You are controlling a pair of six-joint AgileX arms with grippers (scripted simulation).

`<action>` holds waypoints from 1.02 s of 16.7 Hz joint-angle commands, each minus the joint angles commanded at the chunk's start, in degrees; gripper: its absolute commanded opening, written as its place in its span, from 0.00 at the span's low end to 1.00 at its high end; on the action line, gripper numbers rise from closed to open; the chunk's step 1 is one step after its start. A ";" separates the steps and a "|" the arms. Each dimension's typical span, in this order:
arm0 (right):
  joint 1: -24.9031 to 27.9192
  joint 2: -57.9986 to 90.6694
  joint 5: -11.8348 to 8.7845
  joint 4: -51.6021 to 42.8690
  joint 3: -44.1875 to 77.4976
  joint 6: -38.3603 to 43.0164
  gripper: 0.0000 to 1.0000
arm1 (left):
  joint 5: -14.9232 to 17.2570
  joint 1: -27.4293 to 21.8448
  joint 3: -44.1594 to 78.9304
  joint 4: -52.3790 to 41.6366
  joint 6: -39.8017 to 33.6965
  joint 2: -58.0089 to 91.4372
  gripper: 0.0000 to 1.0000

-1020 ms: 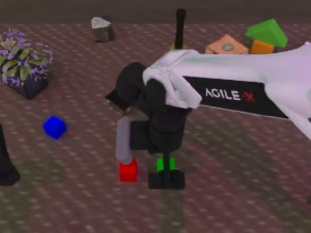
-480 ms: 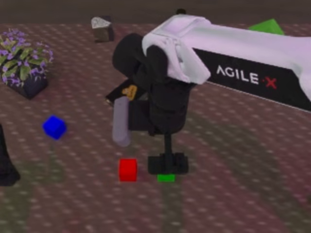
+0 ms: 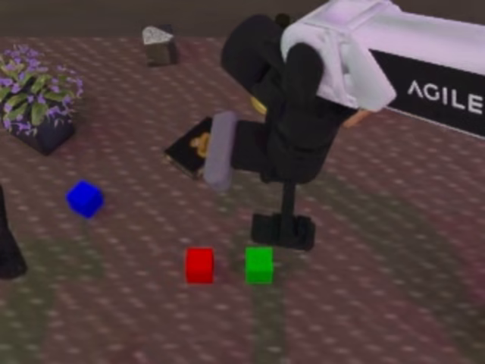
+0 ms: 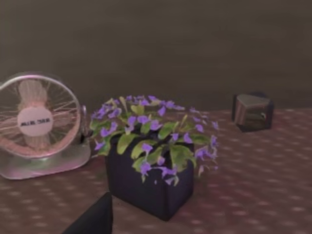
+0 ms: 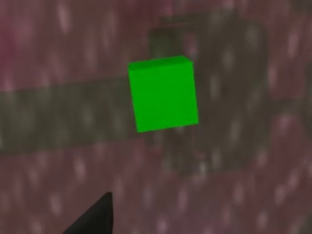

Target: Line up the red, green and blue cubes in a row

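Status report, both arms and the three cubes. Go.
Right gripper empty, raised behind green cube. Left arm parked at table's left edge. Red cube beside green, small gap. Blue cube far left, out of row. Nothing blocking.

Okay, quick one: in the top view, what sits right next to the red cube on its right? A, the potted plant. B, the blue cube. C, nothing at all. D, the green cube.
D: in the top view the green cube sits on the table just right of the red cube, a small gap between them, while the blue cube lies apart, far to the left.
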 joint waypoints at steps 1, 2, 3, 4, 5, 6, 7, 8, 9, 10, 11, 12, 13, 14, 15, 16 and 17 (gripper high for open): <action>-1.57 -3.57 -0.14 2.20 -2.94 1.33 1.00 | 0.01 -0.23 2.90 -1.87 0.74 3.28 1.00; -3.28 -7.65 -0.30 4.62 -6.27 2.79 1.00 | 0.00 -0.49 6.35 -4.10 1.63 7.39 1.00; -5.11 -12.19 -0.47 7.22 -9.97 4.37 1.00 | -0.01 -0.76 10.10 -6.56 2.61 12.10 1.00; -7.04 -17.13 -0.64 9.97 -14.00 6.06 1.00 | -0.04 -1.05 14.10 -9.21 3.66 17.39 1.00; -9.05 -22.41 -0.81 12.86 -18.32 7.83 1.00 | -0.07 -1.33 17.99 -11.84 4.70 22.76 1.00; -11.11 -27.96 -0.96 15.85 -22.90 9.69 1.00 | -0.10 -1.65 22.28 -14.78 5.87 28.92 1.00; -13.22 -33.75 -1.09 18.92 -27.69 11.61 1.00 | -0.14 -1.99 26.64 -17.84 7.08 35.37 1.00; -15.34 -39.74 -1.19 22.05 -32.66 13.58 1.00 | -0.17 -2.32 30.74 -20.76 8.23 41.57 1.00; -17.48 -45.86 -1.25 25.21 -37.74 15.58 1.00 | -0.21 -2.68 35.16 -23.93 9.48 48.22 1.00; -19.59 -52.08 -1.27 28.36 -42.88 17.61 1.00 | -0.24 -3.05 39.54 -27.10 10.72 54.72 1.00; -21.68 -58.34 -1.25 31.50 -48.04 19.64 1.00 | -0.27 -3.39 43.54 -30.02 11.86 60.58 1.00; -23.73 -64.60 -1.18 34.60 -53.16 21.67 1.00 | -0.29 -3.76 47.72 -33.09 13.06 66.56 1.00; -25.72 -70.79 -1.08 37.63 -58.21 23.68 1.00 | -0.31 -4.12 51.81 -36.05 14.21 72.19 1.00; -27.65 -76.84 -0.93 40.59 -63.14 25.66 1.00 | -0.32 -4.47 55.81 -38.88 15.31 77.48 1.00; -29.51 -82.69 -0.74 43.44 -67.91 27.60 1.00 | -0.32 -4.78 59.43 -41.38 16.29 82.13 1.00; -31.27 -88.26 -0.53 46.18 -72.49 29.47 1.00 | -0.31 -5.09 63.13 -43.88 17.28 86.85 1.00; -32.93 -93.52 -0.29 48.79 -76.81 31.28 1.00 | -0.30 -5.38 66.63 -46.19 18.20 91.32 1.00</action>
